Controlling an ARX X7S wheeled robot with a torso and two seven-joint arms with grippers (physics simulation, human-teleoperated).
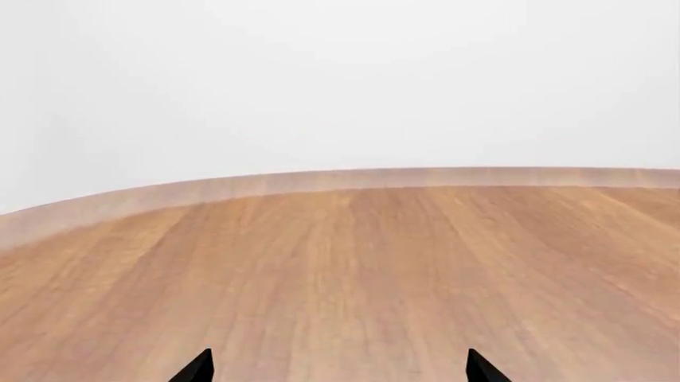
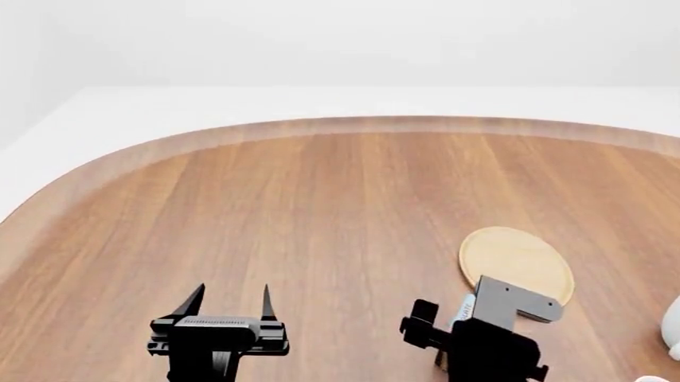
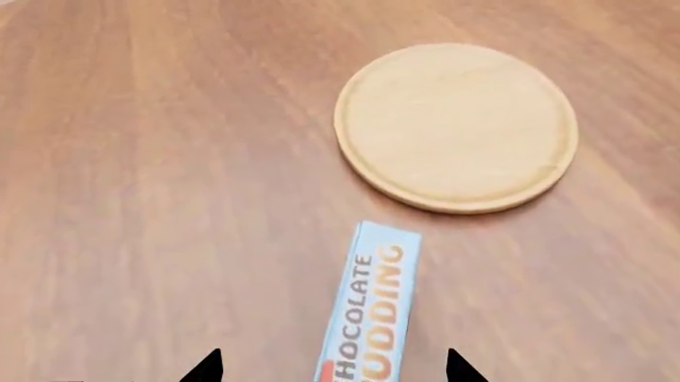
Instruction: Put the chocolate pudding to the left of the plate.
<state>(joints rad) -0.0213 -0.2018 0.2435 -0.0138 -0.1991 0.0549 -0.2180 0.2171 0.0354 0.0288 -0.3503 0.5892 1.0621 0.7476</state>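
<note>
Near the plate (image 3: 457,127), on its near-left side, the chocolate pudding (image 3: 372,318) lies between the right gripper's (image 3: 333,368) 2 spread tips, unclamped. To do this well, close squarely across the carton's narrow sides, then lift straight. The left gripper (image 2: 228,302) hangs open over bare table (image 2: 318,199).
</note>
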